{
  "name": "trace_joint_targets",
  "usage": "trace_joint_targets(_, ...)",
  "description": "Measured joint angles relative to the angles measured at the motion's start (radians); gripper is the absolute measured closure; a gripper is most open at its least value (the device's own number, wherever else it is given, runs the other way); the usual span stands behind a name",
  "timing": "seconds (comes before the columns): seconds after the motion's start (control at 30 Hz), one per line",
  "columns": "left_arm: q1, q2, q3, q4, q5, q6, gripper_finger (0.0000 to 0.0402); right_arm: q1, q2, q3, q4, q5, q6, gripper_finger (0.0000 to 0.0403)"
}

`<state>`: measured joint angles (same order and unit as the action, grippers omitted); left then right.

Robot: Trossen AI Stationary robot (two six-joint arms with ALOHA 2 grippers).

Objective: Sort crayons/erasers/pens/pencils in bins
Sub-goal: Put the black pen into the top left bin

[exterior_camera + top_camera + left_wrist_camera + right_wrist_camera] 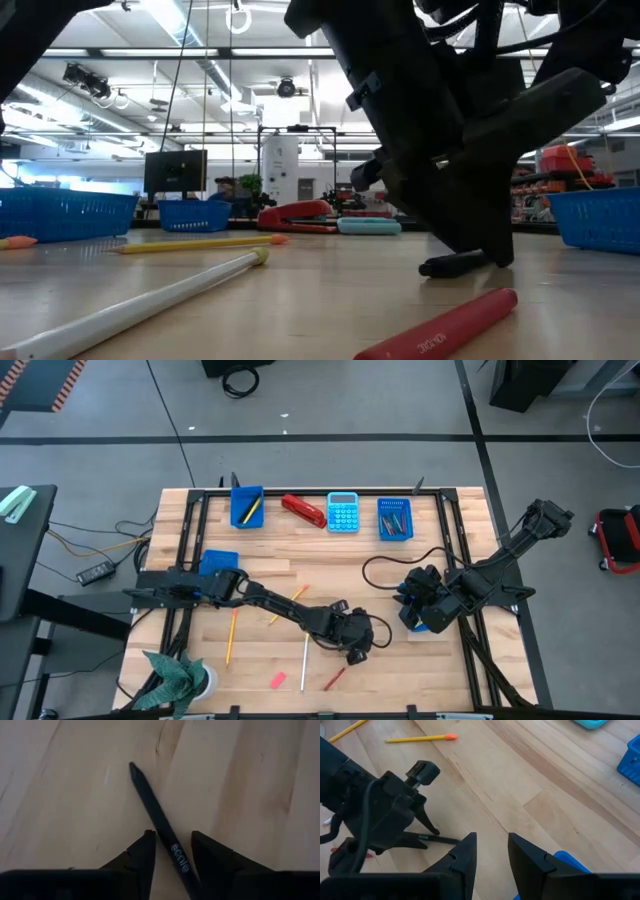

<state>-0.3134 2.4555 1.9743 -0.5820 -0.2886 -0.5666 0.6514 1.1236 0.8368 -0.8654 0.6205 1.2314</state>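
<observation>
From above, the left claw (358,645) sits low near the table's (330,560) front edge. Its wrist view shows a black pen (157,822) lying between parted fingers (142,855), seemingly ungripped. The right claw (490,852) hangs released.

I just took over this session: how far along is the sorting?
Partly done: two far bins already hold items. In hand: the left gripper straddles a black pen lying on the table, fingers open. Left: loose pencils, a red crayon and a pink eraser.
</observation>
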Motion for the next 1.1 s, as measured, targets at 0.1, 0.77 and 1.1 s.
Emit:
trace_joint_targets(0.1,0.000,0.004,0.001,-0.016,0.001,0.018,0.0271,0.000,0.000,0.000,0.000,0.000,0.008,0.0285)
trace_joint_targets(0.77,0.058,-0.050,-0.010,-0.277,-0.122,0.371,0.0394,0.000,0.000,0.000,-0.001,0.025,-0.008,0.0285)
trace_joint_targets(1.1,0.160,-0.131,-0.010,-0.486,-0.191,0.468,0.0397,0.000,0.000,-0.001,-0.004,0.068,-0.071,0.0285)
